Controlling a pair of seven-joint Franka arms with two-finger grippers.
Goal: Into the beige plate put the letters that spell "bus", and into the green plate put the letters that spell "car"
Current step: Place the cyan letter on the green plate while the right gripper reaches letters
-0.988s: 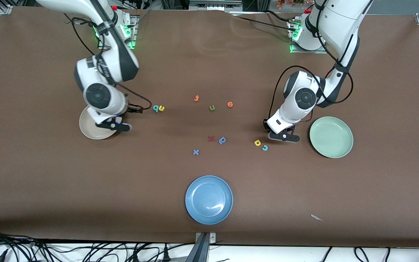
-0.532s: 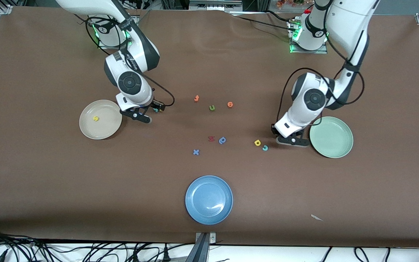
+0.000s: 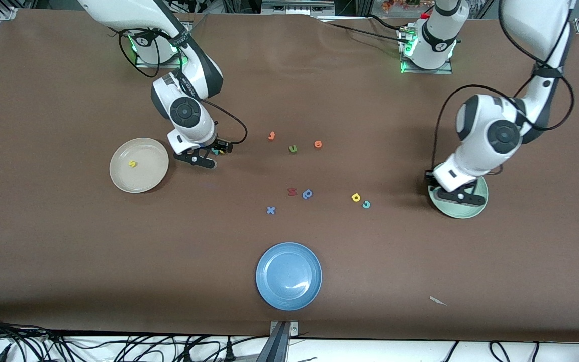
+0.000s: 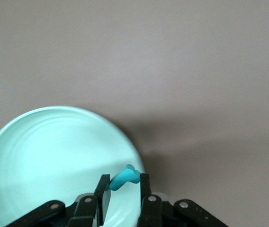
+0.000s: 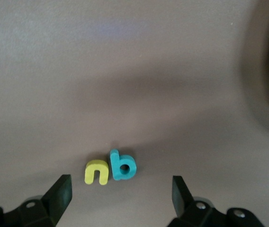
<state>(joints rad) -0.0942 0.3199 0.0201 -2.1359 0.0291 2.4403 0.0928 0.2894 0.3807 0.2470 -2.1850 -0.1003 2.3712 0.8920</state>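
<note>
Over at the right arm's end of the bench sat the beige plate (image 3: 139,165), and the yellow s (image 3: 131,163) lay in it. Just beside the plate, toward the bench's middle, the right tool (image 3: 208,157) hung low over the teal b (image 5: 123,165) and the yellow u (image 5: 96,172), fingers (image 5: 58,195) spread wide apart with the pair touching each other between them, nothing gripped.

Across the middle of the bench lay the strays: an orange letter (image 3: 271,136), the olive-green u (image 3: 293,149) and another orange letter (image 3: 318,145) in a row toward the robots' edge; nearer the camera edge a red letter (image 3: 292,191), a darker blue letter (image 3: 307,194) and the blue x (image 3: 271,210). The blue plate (image 3: 289,276) sat close to the camera edge.

Moving on, the yellow a (image 3: 356,197) and the teal c (image 3: 366,204) lay side by side on the bench, well apart from the green plate (image 3: 470,211).

And at the left arm's end, the left tool (image 4: 123,189) hovered over the green plate's rim, fingers clamped together on the teal r (image 4: 123,178).
</note>
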